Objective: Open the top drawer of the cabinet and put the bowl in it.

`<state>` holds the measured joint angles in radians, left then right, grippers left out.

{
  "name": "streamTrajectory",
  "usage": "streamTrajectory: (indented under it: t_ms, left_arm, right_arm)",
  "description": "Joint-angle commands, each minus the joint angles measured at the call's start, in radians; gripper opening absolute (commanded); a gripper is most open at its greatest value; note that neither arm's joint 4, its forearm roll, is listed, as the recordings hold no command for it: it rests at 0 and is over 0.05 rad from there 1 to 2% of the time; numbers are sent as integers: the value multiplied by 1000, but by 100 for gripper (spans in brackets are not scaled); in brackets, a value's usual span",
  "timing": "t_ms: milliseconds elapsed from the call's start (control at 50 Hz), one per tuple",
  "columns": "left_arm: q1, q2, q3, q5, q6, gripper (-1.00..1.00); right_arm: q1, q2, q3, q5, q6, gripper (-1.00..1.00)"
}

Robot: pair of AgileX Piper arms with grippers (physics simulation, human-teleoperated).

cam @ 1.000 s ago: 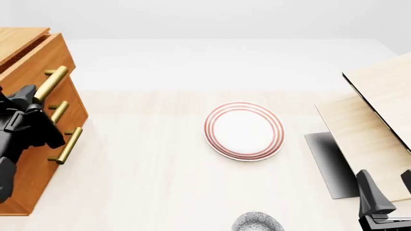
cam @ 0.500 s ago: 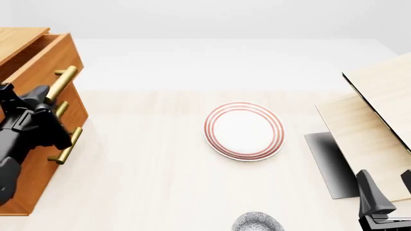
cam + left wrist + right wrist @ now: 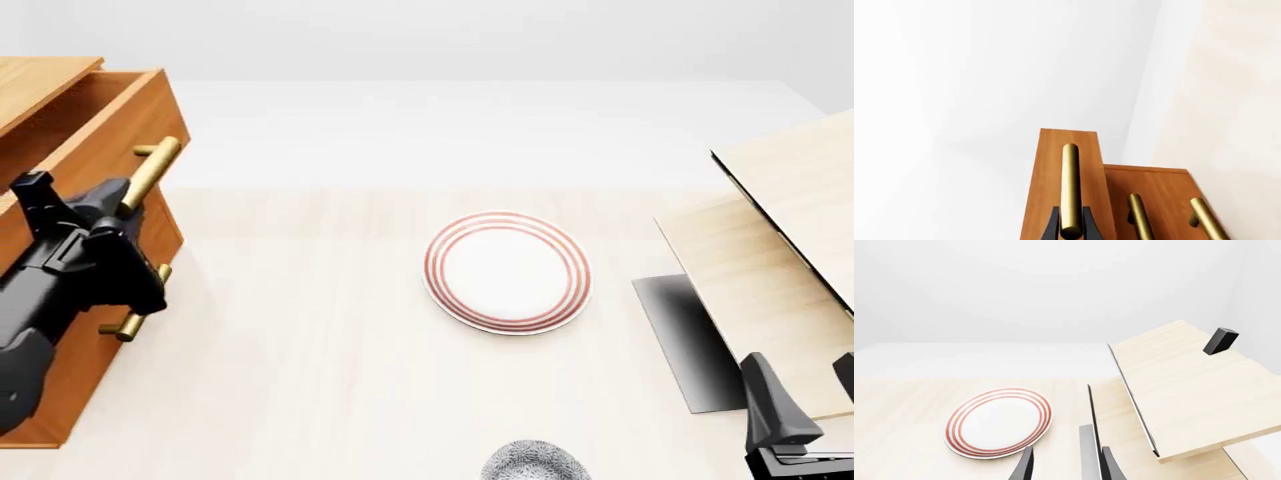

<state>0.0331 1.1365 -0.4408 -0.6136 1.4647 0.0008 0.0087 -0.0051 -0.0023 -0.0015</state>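
The orange-brown cabinet (image 3: pixel 74 395) stands at the table's left edge. Its top drawer (image 3: pixel 118 118) is pulled partway out and shows a wood interior. My left gripper (image 3: pixel 124 193) is shut on the drawer's brass handle (image 3: pixel 155 163). In the left wrist view the black fingertips (image 3: pixel 1052 226) clamp the handle (image 3: pixel 1069 185) near its end. The speckled grey-blue bowl (image 3: pixel 534 463) sits at the near edge of the table, partly cut off by the picture. My right gripper (image 3: pixel 805 395) is open and empty at the near right, apart from the bowl.
A flat white plate with red rings (image 3: pixel 507 271) lies mid-table and also shows in the right wrist view (image 3: pixel 999 421). A pale light-wood unit (image 3: pixel 774 250) with an opened panel stands at the right. The two lower drawer handles (image 3: pixel 1139 216) sit beside the gripped one.
The top drawer has slid further out toward the table's middle. My left gripper has moved with its handle. The right arm, plate and bowl have not moved.
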Motion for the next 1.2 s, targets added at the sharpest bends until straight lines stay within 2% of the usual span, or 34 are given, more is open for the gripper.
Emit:
streamTrajectory:
  t_ms: [20,520,540,780,1100,1160,1180,1200]
  left_arm:
    - [-75,-45,9,-43,2,-100]
    - [-144,-33,13,-61,-15,-100]
    - [-145,-31,14,-61,-16,100]
    - [-163,-44,30,-78,-14,100]
    - [-215,-105,34,-46,-24,100]
    - [-224,-128,31,-20,-30,100]
    - [-238,-162,2,45,-79,100]
    - [-238,-163,1,46,-79,100]
  right_arm:
    - [0,-1,1,0,1,100]
    - [0,-1,1,0,1,100]
    - [0,-1,1,0,0,100]
    - [0,-1,1,0,0,100]
    - [0,-1,1,0,0,100]
    - [0,-1,1,0,1,100]
    - [0,-1,1,0,0,100]
    - [0,-1,1,0,0,100]
